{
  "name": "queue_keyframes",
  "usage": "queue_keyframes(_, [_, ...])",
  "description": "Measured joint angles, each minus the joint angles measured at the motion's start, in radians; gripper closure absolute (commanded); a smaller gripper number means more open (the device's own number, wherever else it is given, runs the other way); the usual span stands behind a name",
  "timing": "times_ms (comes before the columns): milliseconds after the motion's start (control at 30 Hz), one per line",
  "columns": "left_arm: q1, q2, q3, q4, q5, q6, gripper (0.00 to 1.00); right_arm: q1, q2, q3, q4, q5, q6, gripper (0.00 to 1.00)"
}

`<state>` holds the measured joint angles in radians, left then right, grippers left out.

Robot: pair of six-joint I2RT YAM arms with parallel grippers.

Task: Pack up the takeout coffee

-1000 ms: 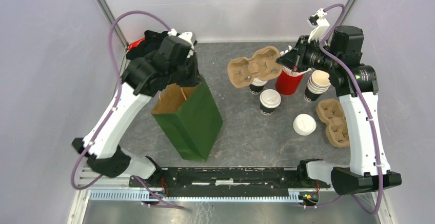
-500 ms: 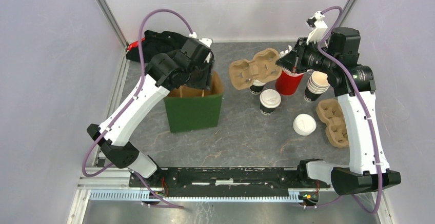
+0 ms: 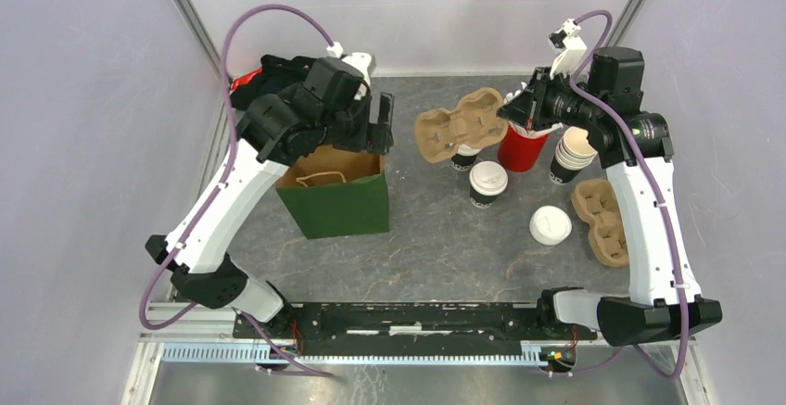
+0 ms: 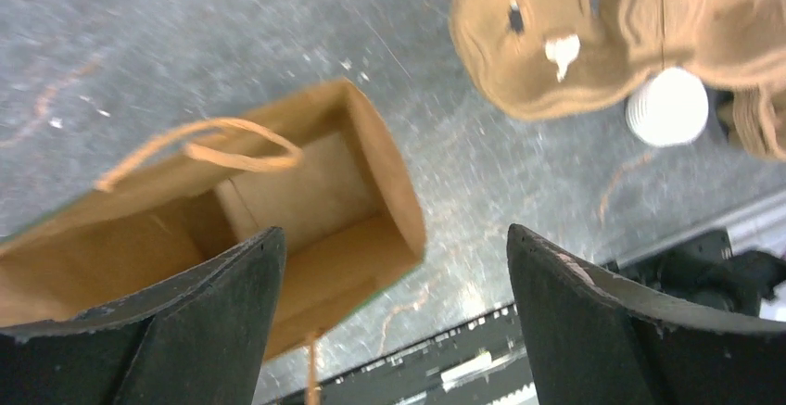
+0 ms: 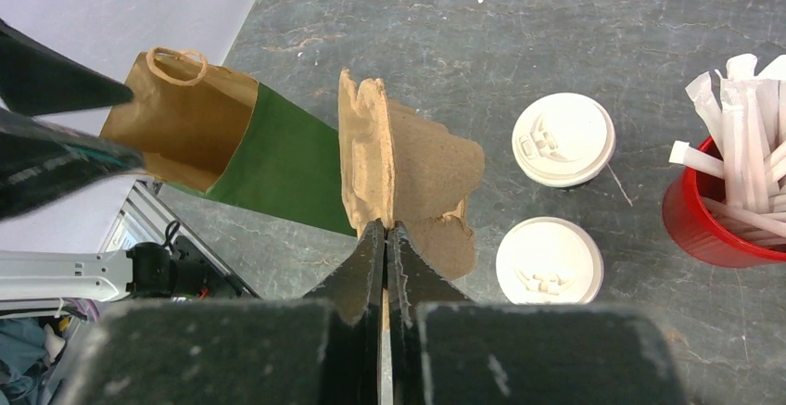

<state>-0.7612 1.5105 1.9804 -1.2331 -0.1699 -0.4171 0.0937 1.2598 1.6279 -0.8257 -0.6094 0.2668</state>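
While the green bag (image 3: 338,206) stands unheld on the desk (image 3: 445,257), both lidded cups (image 3: 488,183) wait outside it
Left gripper (image 4: 394,312) hangs over the bag mouth, jaws wide and empty, so a nudge could topple it; right gripper (image 5: 385,229) has its jaws closed on a thin edge of the pulp carrier (image 5: 417,164), which may slip or swing onto the cups below; lid embossing and cup bands are too small to read

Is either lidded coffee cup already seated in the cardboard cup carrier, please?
No, in the right wrist view both lidded coffee cups stand on the table beside the cardboard cup carrier, not in it.
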Motion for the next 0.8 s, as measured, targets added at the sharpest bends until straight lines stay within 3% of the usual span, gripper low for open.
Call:
queue_keyframes(267, [0.180,0.021,0.172,-0.032,-0.091,0.022,0.05,0.000,0.002,-0.009,0.003,-0.008,0.001,1.00])
queue_keyframes(433, [0.208,0.040,0.114,-0.026,-0.087,0.081,0.14,0.000,-0.002,-0.036,0.005,-0.015,0.002,1.00])
queue_keyframes(600, [0.230,0.096,0.076,-0.015,-0.053,0.111,0.11,0.000,-0.004,-0.039,0.008,-0.019,0.006,1.00])
queue_keyframes(667, [0.237,0.116,0.071,-0.010,-0.042,0.116,0.19,0.000,-0.005,-0.039,0.008,-0.019,0.006,1.00])
queue_keyframes(767, [0.237,0.140,0.064,0.001,-0.040,0.121,0.45,0.000,-0.007,-0.039,0.008,-0.023,0.008,1.00])
queue_keyframes(800, [0.237,0.149,0.064,0.005,-0.039,0.122,0.58,0.000,-0.008,-0.039,0.008,-0.026,0.008,1.00])
